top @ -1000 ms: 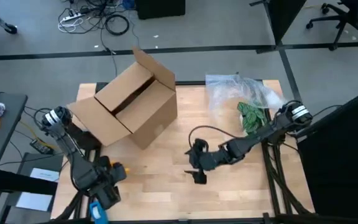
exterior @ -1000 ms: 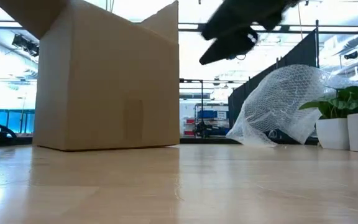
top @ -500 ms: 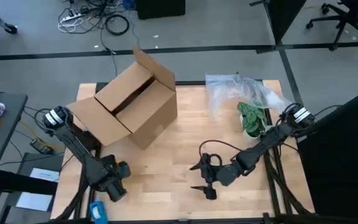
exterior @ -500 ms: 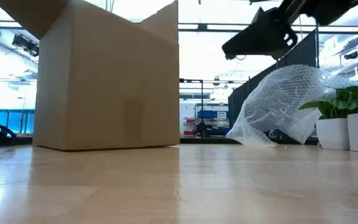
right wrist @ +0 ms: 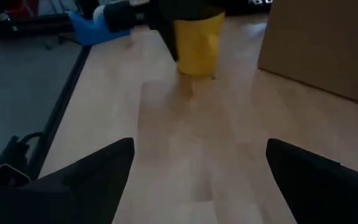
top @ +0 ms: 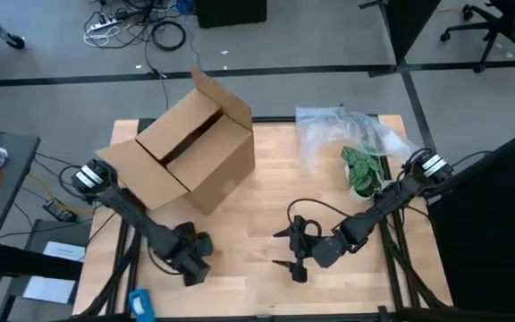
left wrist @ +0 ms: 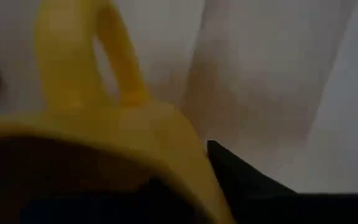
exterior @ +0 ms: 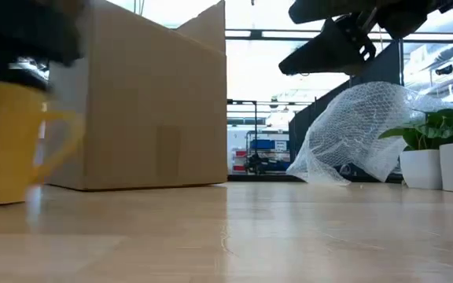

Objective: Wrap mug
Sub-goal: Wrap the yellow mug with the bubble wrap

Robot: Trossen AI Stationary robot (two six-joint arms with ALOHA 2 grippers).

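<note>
The mug [exterior: 10, 141], yellow and glossy, hangs in the left gripper [top: 193, 259], which is clamped on its rim from above, out in front of the cardboard box [top: 190, 152] toward the table's near edge; the low view shows its handle turned toward the box side, and whether its base has met the wood is too blurred to call. In the right wrist view it stands out plainly against the table [top: 257, 224], the box off to one side behind it. The right gripper [top: 295, 250] hovers above the table, well clear of the box on its other side, fingers spread wide and holding nothing. The bubble wrap [top: 342, 134] lies bunched up beside the potted plant [top: 362, 167], well apart from the box and untouched. By the look of it the wrapping proper has not begun: the mug is only being brought into place, and the sheet has yet to be fetched, spread and folded round it.
</note>
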